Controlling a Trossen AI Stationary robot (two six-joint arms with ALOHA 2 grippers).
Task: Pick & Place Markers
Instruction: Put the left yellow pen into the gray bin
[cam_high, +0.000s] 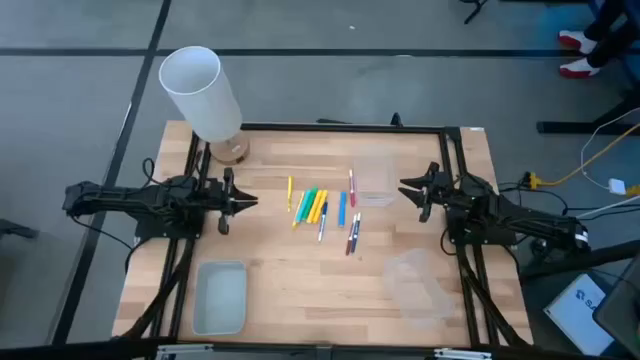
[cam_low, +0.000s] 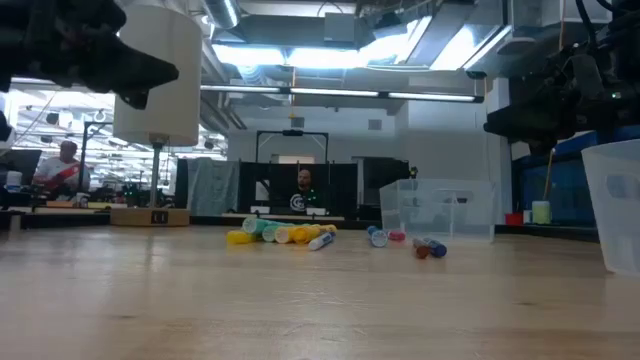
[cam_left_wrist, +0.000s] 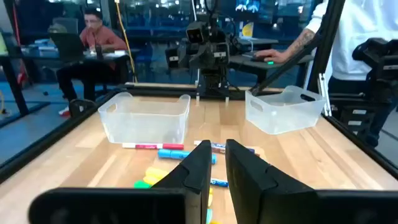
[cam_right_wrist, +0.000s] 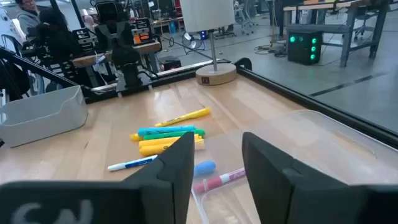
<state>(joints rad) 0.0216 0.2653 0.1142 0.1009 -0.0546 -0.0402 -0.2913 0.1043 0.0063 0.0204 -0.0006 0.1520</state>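
Lying loose on pale planked wood table (cam_high: 270, 260), slim glossy markers (cam_high: 318, 208) between nearly closed left gripper (cam_high: 248, 201) and parted, empty right gripper (cam_high: 407, 188).

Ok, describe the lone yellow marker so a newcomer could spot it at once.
Start at the white lamp at the table's far left corner. Toward the table's middle lies a cluster of markers. The yellow marker lies alone on the cluster's lamp side, touching none of the others.

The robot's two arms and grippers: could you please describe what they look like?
Both arms are dark, nearly black, jointed links mounted at opposite table edges. The left gripper and right gripper each end in two flat, wedge-shaped black fingers. No markings are legible.
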